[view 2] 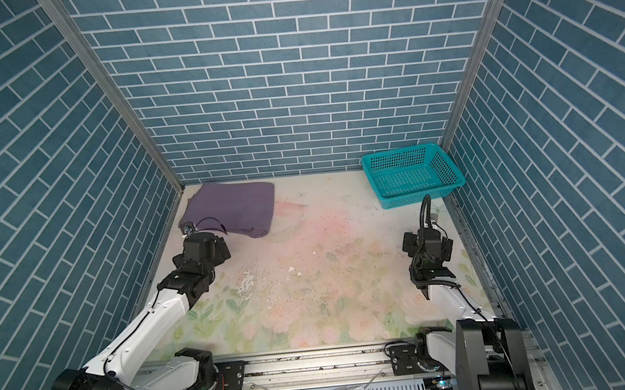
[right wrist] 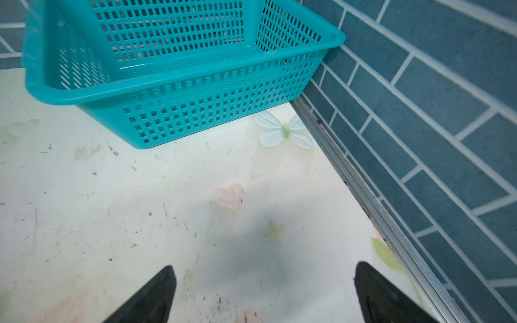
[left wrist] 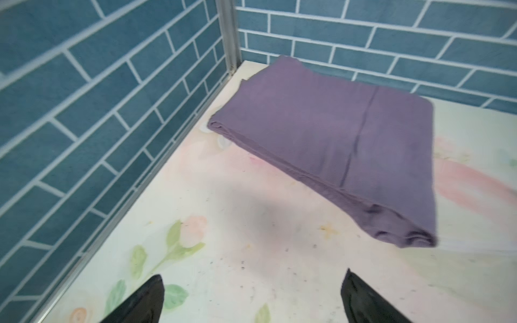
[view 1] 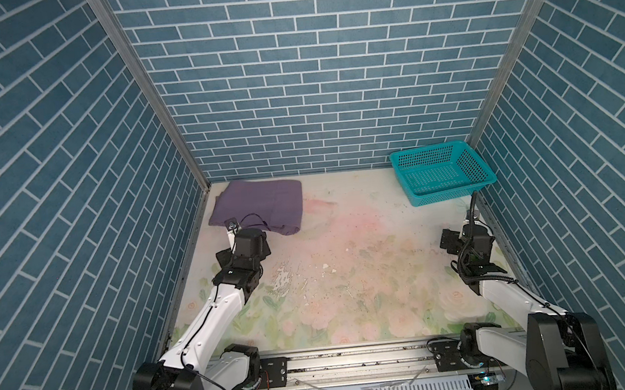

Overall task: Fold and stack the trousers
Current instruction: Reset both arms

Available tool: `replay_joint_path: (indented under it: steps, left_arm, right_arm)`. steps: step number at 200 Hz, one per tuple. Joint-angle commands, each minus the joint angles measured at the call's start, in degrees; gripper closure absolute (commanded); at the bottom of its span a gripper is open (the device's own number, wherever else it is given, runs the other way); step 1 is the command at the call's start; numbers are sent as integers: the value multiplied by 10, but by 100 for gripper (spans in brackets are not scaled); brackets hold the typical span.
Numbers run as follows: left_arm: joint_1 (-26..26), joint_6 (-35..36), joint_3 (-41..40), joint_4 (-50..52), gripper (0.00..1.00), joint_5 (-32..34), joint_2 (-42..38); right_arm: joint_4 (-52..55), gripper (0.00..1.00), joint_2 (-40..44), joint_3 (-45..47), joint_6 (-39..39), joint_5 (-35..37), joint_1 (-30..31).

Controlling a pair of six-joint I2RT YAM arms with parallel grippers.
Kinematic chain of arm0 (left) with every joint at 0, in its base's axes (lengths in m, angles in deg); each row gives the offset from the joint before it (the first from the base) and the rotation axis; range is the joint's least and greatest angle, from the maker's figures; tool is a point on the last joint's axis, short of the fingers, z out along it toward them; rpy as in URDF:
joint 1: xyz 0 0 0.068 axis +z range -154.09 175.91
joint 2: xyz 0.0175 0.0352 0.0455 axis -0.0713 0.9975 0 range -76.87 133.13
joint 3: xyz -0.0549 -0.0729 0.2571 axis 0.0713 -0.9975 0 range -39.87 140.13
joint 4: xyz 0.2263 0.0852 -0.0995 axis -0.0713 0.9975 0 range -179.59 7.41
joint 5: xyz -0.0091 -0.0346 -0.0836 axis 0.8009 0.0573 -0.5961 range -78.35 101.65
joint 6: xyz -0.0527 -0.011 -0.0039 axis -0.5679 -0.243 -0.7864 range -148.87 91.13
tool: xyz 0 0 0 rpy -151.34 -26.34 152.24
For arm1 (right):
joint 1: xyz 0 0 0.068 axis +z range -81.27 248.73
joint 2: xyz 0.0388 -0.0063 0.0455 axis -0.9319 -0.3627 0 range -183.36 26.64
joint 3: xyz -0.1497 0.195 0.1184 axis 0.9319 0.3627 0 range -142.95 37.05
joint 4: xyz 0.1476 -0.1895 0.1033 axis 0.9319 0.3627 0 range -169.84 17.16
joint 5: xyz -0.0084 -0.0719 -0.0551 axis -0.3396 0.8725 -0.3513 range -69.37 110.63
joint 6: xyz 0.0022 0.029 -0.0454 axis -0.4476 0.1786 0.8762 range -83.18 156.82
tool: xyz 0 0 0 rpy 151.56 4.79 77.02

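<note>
- The muted purple soft-fabric trousers [view 1: 261,202] lie folded into a flat, layered rectangle in the far left corner of the table, close to the left wall and the back wall.
- In the left wrist view the trousers [left wrist: 335,139] show a straight seam across the top layer. The folded edges are stacked along the side that faces the gripper.
- The left gripper [left wrist: 251,274] hangs over bare tabletop just short of that near edge. Its two black fingers are spread wide apart, nothing sits between them, and they do not touch the cloth.
- In both top views the left arm [view 1: 213,316] reaches towards the trousers [view 2: 234,206], and its wrist overlaps their near edge.
- The teal plastic mesh basket [view 1: 453,191] stands in the far right corner, well apart from the trousers, with its rim against the right wall.
- The right gripper [right wrist: 265,265] is over bare table near the basket [right wrist: 195,84], clear of it. Its fingers are likewise wide apart and hold nothing.
- The white table with a faded floral print [view 1: 349,277] is scuffed and speckled in the middle.
- Blue brick-patterned walls [view 1: 311,68] enclose it on three sides.
</note>
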Motion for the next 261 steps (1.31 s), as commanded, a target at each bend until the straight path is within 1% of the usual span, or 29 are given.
replay_joint_path:
  steps: [1, 14, 22, 30, 38, 66, 92, 109, 122, 136, 144, 152, 162, 173, 181, 190, 198, 202, 207, 213, 218, 231, 241, 249, 253, 261]
  left_arm:
    - [1, 32, -42, -54, 1, 81, -31]
    - [1, 56, -73, -99, 1, 76, -46]
    - [1, 69, -90, -121, 1, 77, -53]
    - [2, 76, -95, -124, 1, 83, -60]
    - [2, 97, -105, -144, 1, 85, -63]
    - [2, 135, -153, -230, 1, 119, -61]
    - [3, 153, -201, -323, 1, 116, -44]
    - [5, 157, -229, -394, 1, 125, -25]
    - [10, 163, -235, -426, 1, 114, -14]
    - [19, 169, -242, -475, 1, 108, 8]
    - [26, 170, -244, -502, 1, 103, 24]
    - [37, 170, -250, -540, 1, 87, 43]
    - [56, 171, -251, -575, 1, 40, 63]
    - [74, 169, -245, -589, 1, -15, 83]
    - [80, 174, -237, -601, 1, -43, 100]
    - [83, 187, -222, -591, 1, -67, 112]
    - [85, 192, -205, -564, 1, -84, 118]
    - [86, 196, -199, -558, 1, -95, 122]
    - [89, 203, -195, -559, 1, -114, 128]
    - [91, 214, -194, -566, 1, -142, 133]
    - [92, 223, -196, -575, 1, -165, 137]
    - [93, 245, -220, -664, 1, -204, 177]
    - [95, 250, -232, -748, 1, -223, 243]
    - [96, 261, -231, -811, 1, -225, 291]
    - [96, 259, -230, -804, 1, -224, 286]
    - [99, 245, -214, -706, 1, -221, 249]
  right_arm:
    - [-64, 1, -25, 10, 20, 21, -11]
    - [-85, 1, -39, 18, 8, 15, -18]
    - [-80, 1, -39, 16, 5, 3, -19]
    - [-108, 1, -45, 22, -4, -4, -21]
    - [-132, 1, -53, 26, -9, -14, -22]
    - [-159, 1, -96, 7, -13, -54, -24]
    - [-175, 1, -133, -15, -9, -71, -25]
    - [-183, 1, -149, -24, -12, -78, -29]
    - [-211, 1, -168, -22, -9, -79, -32]
    - [-281, 1, -205, -6, -7, -75, -33]
    - [-266, 1, -201, -8, -5, -92, -34]
    - [-282, 1, -208, -6, -1, -100, -34]
    - [-290, 1, -217, -3, 2, -112, -34]
    - [-347, 1, -246, 9, 7, -127, -35]
    - [-319, 1, -229, 9, 11, -139, -36]
    - [-346, 1, -242, 11, 12, -150, -37]
    - [-321, 1, -232, 7, 15, -155, -38]
    - [-328, 1, -237, 7, 15, -163, -40]
    - [-334, 1, -241, 5, 18, -172, -40]
    - [-310, 1, -235, 0, 21, -181, -41]
    - [-312, 1, -239, -3, 24, -192, -42]
    - [-293, 1, -238, -11, 32, -215, -42]
    - [-294, 1, -239, -13, 32, -223, -43]
    - [-295, 1, -240, -12, 32, -225, -44]
    - [-299, 1, -241, -12, 32, -225, -45]
    - [-291, 1, -238, -13, 32, -225, -46]
